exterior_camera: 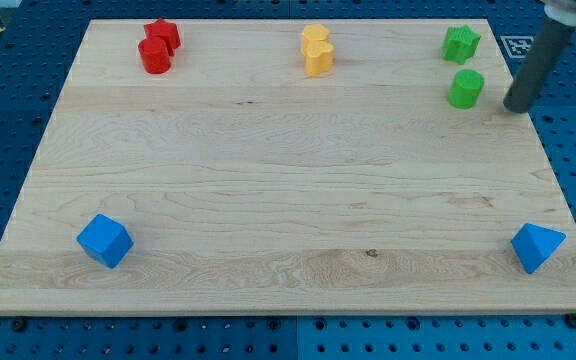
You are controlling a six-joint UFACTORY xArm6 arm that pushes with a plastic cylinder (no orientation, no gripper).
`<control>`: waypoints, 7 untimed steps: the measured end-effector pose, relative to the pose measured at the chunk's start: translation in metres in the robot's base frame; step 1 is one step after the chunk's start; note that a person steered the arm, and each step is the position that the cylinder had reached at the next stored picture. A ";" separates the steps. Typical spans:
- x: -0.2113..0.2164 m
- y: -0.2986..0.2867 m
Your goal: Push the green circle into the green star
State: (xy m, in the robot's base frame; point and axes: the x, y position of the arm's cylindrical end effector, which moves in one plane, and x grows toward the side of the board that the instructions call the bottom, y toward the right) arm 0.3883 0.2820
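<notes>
The green circle (pixel 466 89) sits near the board's top right corner, just below the green star (pixel 460 43), with a narrow strip of bare wood between them, so the two are close but not yet touching. My tip (pixel 517 106) rests to the view's right of the circle, slightly lower than it, apart from it, near the board's (pixel 288 180) right edge. It is a plain rod (nothing on it to open or close) and it holds nothing. Judging by this, the push itself is not done: the tip would need to get below the circle and drive it up into the star.
</notes>
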 end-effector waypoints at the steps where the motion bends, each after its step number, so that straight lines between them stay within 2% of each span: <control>1: 0.026 -0.033; 2: 0.018 -0.076; 3: -0.019 -0.071; 4: -0.037 -0.057; 6: -0.019 -0.043; 7: -0.037 -0.039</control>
State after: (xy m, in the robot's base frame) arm 0.3514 0.2431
